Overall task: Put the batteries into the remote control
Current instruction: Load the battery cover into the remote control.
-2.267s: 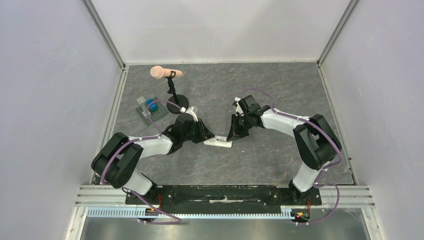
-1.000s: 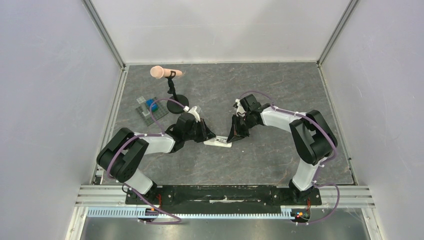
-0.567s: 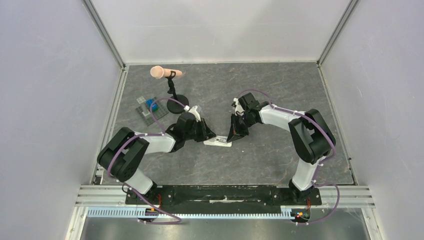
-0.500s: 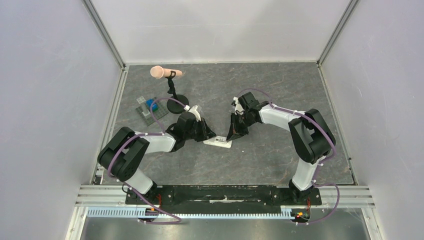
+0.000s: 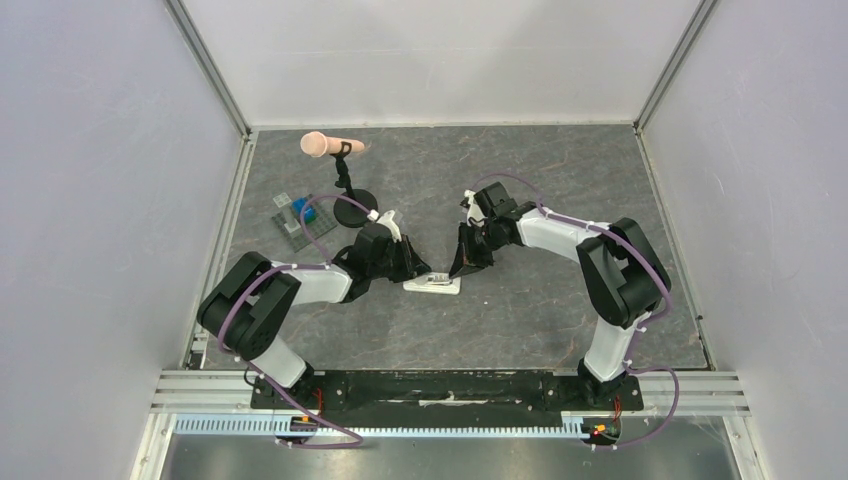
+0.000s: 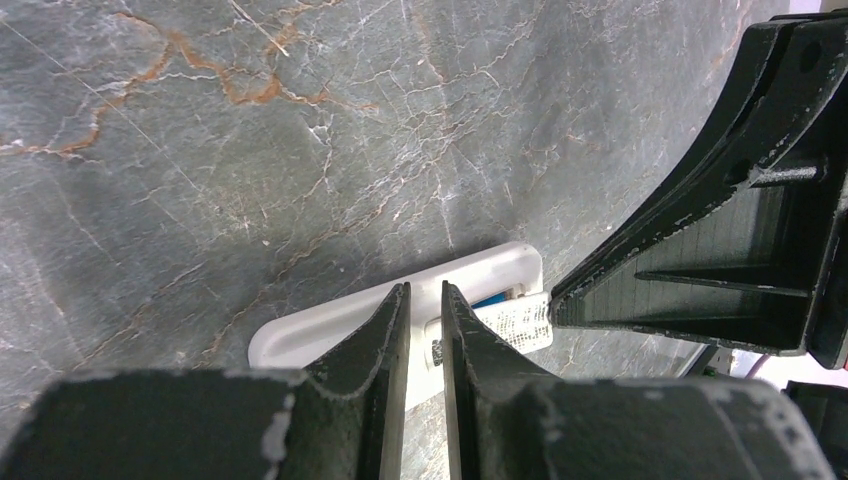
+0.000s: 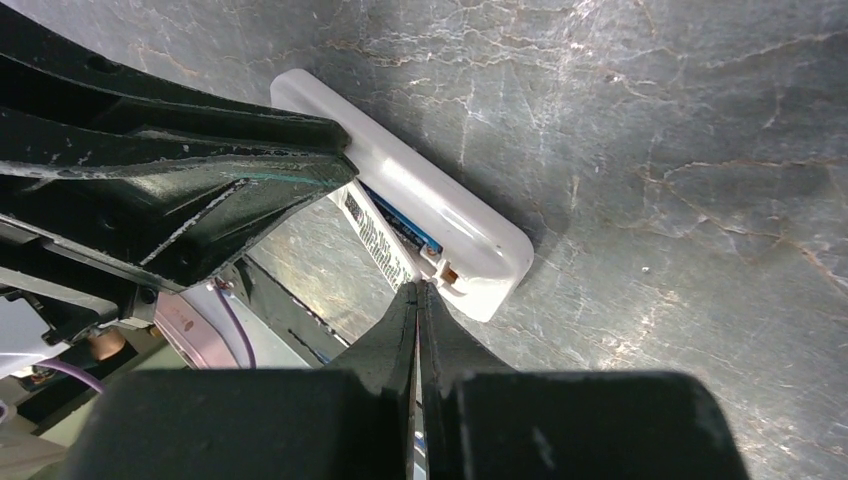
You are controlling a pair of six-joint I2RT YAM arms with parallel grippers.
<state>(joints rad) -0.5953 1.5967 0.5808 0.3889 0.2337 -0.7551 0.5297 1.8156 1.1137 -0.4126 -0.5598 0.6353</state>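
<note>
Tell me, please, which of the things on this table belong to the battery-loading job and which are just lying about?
Belonging to the job:
- remote control, held at its edge by the left gripper
- blue battery in its open compartment
- right gripper, shut, tips at the compartment

Lying about:
- pink microphone on black stand
- blue toy brick on grey plate

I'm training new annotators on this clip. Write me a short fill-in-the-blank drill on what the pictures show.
1. The left pincer is clamped on the white ____ control.
2. The right pincer is fully ____, its tip at the remote control.
3. A ____ battery shows in the open compartment.
4. The pink microphone sits on a ____ stand.

Missing words: remote; shut; blue; black
</note>
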